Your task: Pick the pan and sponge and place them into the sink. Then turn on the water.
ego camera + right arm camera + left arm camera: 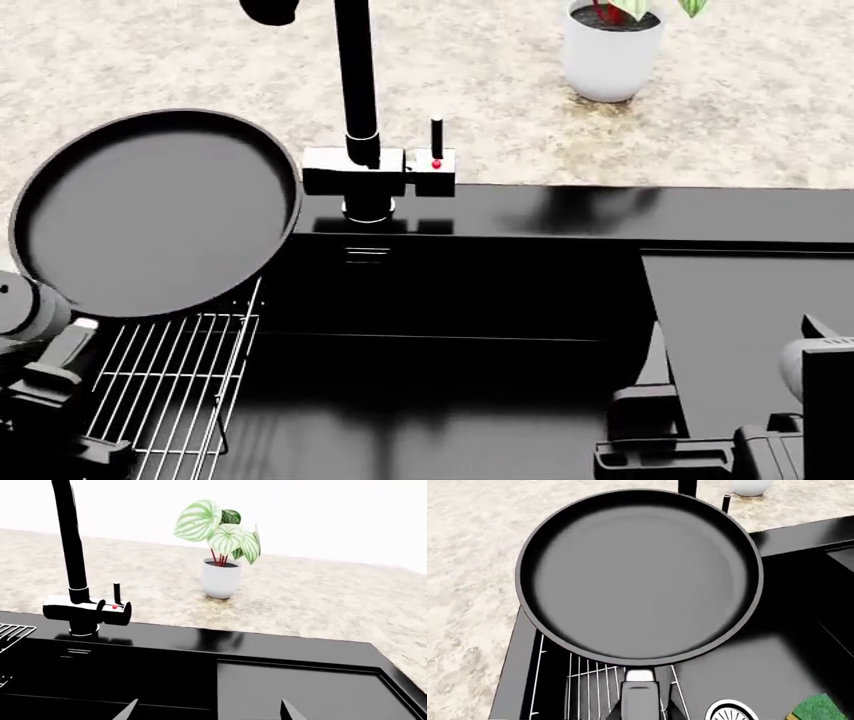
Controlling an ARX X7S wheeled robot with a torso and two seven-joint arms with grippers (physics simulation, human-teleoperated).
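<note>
The pan (154,210) is held by its handle in the left gripper (54,375), over the sink (534,215) rack (174,400) at nine o'clock, for lowering. The right gripper (208,711) is spread wide and empty.

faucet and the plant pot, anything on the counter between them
No, that stretch is bare. In the right wrist view only speckled countertop lies between the faucet and the white plant pot; the head view agrees.

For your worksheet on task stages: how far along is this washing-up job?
Done: the sponge already lies in the sink, near the drain.
In hand: the left claw holds the pan above the wire rack.
Left: lowering the pan in; no water runs from the faucet.
</note>
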